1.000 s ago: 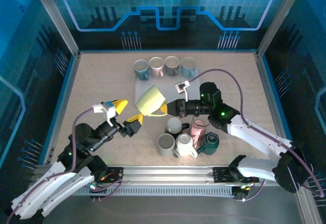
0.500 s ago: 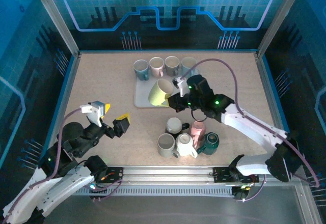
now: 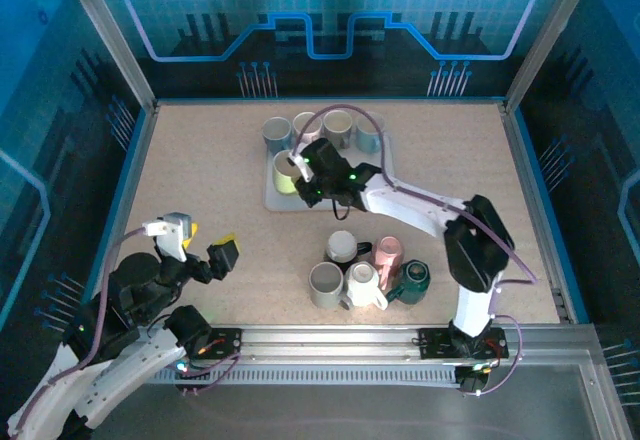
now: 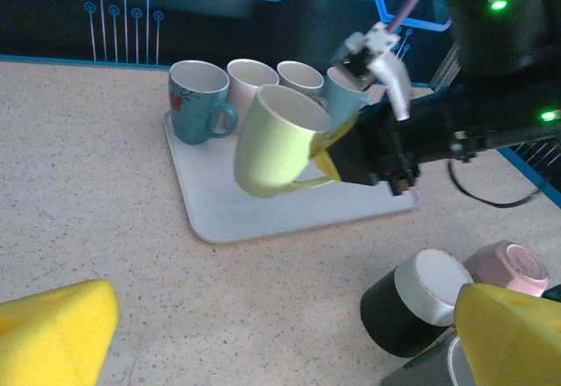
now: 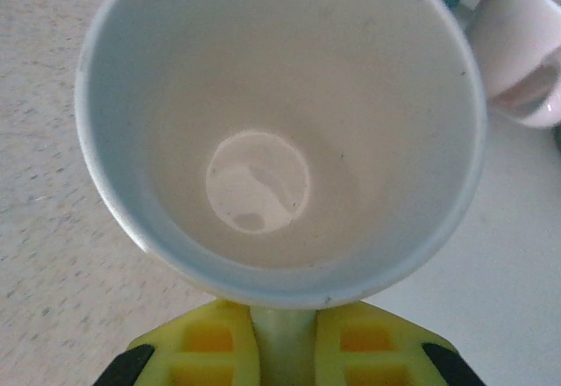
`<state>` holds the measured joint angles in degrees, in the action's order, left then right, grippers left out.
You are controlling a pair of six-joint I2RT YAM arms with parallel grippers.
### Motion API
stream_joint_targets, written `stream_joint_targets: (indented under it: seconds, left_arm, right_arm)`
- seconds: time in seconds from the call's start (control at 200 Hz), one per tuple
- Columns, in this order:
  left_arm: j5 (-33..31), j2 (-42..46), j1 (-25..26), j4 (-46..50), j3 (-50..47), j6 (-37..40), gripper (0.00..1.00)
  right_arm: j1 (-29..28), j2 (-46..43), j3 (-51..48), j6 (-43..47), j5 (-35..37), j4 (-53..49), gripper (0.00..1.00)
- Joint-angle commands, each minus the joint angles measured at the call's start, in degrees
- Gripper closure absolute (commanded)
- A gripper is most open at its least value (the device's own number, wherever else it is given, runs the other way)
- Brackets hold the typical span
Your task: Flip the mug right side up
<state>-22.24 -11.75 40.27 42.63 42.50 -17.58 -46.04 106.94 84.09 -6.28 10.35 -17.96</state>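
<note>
The yellow-green mug [image 3: 286, 173] hangs over the front left part of the grey tray [image 3: 325, 198], its mouth up and a little tilted. My right gripper [image 3: 306, 176] is shut on its handle. In the right wrist view I look straight down into the mug [image 5: 280, 132], whose handle is pinched between the yellow fingers [image 5: 202, 351]. The left wrist view shows the mug [image 4: 272, 140] from the side, above the tray [image 4: 263, 219]. My left gripper [image 3: 205, 248] is open over bare table at the near left, holding nothing.
Several mugs stand upright along the tray's back edge, among them a blue one [image 3: 275, 135]. In front of the tray is a cluster: a black mug [image 3: 342, 247] upside down, a pink one [image 3: 388, 252], a grey one [image 3: 326, 282], a white one [image 3: 362, 285] and a dark green one [image 3: 412, 278].
The right arm carried the mug from the table's middle back and left to over the tray, turning its mouth upward. The left arm drew back toward the near left, still open.
</note>
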Motion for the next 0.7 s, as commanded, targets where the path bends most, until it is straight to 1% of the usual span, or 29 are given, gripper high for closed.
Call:
stream_joint_targets:
  seconds: [0.0,0.135,0.205,0.29,0.435,0.54,0.695]
  left_arm:
    - [0.3,0.8,0.0,0.7,0.1,-0.8,0.01]
    - [0.4,1.5,0.0,0.1,-0.4,1.3,0.01]
    - [-1.3,3.0,-0.1,-0.5,-1.3,2.9,0.01]
    - [-3.8,4.8,0.0,-0.7,-1.8,2.4,0.01]
    - [-4.2,4.9,-0.1,-0.5,-2.0,2.3,0.01]
    - [-4.6,3.9,-0.1,-0.1,-1.7,1.1,0.01]
    - [-4.5,-0.5,-0.1,2.0,-0.1,0.4,0.01]
  right_arm:
    - [-0.6,4.7,7.0,3.2,4.3,4.7,1.0]
    - [-0.9,11.1,12.8,4.5,6.3,4.0,1.0]
    - [-0.9,13.8,15.4,5.5,7.4,3.5,1.0]
    - [-0.7,16.9,18.4,5.9,8.7,2.3,1.0]
    - [-0.5,20.2,21.3,6.4,9.5,2.0,1.0]
    - [-0.3,22.3,23.7,6.4,9.7,0.9,1.0]
    - [0.3,24.2,26.1,5.6,9.7,-0.9,1.0]
